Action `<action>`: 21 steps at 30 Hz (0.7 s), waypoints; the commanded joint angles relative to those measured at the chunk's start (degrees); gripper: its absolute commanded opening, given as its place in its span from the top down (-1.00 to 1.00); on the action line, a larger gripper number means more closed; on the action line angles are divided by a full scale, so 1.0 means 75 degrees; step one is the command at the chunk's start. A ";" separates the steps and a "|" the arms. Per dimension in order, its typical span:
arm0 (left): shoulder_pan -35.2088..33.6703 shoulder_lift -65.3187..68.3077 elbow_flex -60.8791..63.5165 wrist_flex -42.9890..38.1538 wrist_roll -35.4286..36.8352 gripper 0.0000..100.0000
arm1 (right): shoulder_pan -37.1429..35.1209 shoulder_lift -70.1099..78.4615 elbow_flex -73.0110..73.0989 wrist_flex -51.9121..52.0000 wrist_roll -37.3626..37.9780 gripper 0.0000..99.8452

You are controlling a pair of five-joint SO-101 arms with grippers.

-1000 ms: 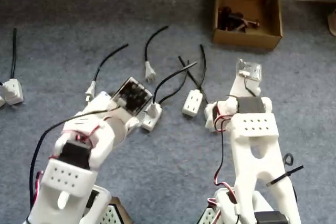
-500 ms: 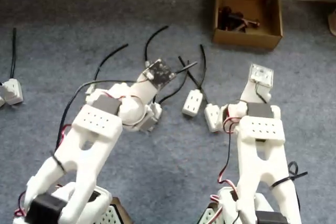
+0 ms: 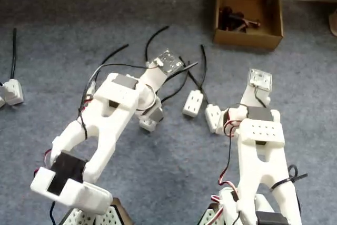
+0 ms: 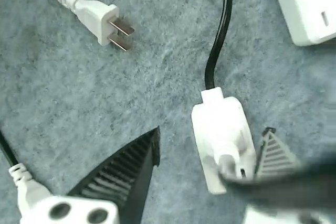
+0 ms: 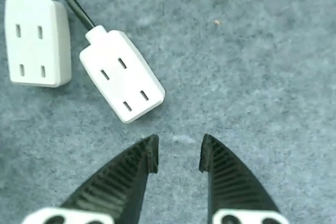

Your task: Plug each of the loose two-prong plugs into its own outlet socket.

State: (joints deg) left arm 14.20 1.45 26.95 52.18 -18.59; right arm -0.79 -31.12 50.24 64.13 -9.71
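Left gripper (image 4: 210, 135) and right gripper (image 5: 178, 153) jaws are being held apart; the light, rigid two-prong plug (image 4: 94, 14) is probably being best grasped across its moulded body.

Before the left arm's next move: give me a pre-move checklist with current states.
1. Left end effector open: ok.
2. White outlet socket block on black cord between its fingers: ok.
3. Finger contact with that block: cannot tell.
4. Loose white two-prong plug held: not ok, lying on grey carpet.
5. Right end effector open, clear of angled white outlet block: ok.
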 commanded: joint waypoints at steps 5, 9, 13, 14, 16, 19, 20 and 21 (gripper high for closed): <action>0.0100 0.0744 -0.0721 -0.0340 0.0316 0.44 | 0.0123 -0.0252 -0.0088 -0.0100 0.0117 0.73; 0.0111 0.1049 -0.0885 -0.0328 0.0586 0.44 | 0.0123 -0.0252 -0.0088 -0.0100 0.0117 0.73; 0.0100 0.1201 -0.1237 0.0023 0.0715 0.44 | 0.0123 -0.0252 -0.0088 -0.0100 0.0117 0.73; 0.0100 0.1248 -0.1389 0.0246 0.0715 0.44 | 0.0123 -0.0252 -0.0088 -0.0100 0.0117 0.73; 0.0100 0.1377 -0.1729 0.0738 0.0715 0.44 | 0.0123 -0.0252 -0.0088 -0.0100 0.0117 0.73; 0.0100 0.1717 -0.2163 0.1313 0.0727 0.44 | 0.0123 -0.0252 -0.0088 -0.0100 0.0117 0.73; 0.0100 0.1846 -0.2268 0.1442 0.0738 0.44 | 0.0123 -0.0252 -0.0088 -0.0100 0.0117 0.73; 0.0100 0.1963 -0.2350 0.1547 0.0738 0.44 | 0.0123 -0.0252 -0.0088 -0.0100 0.0117 0.73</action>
State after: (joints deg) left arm 14.20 15.52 13.49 60.79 -13.67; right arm -0.79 -31.12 50.24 64.13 -9.71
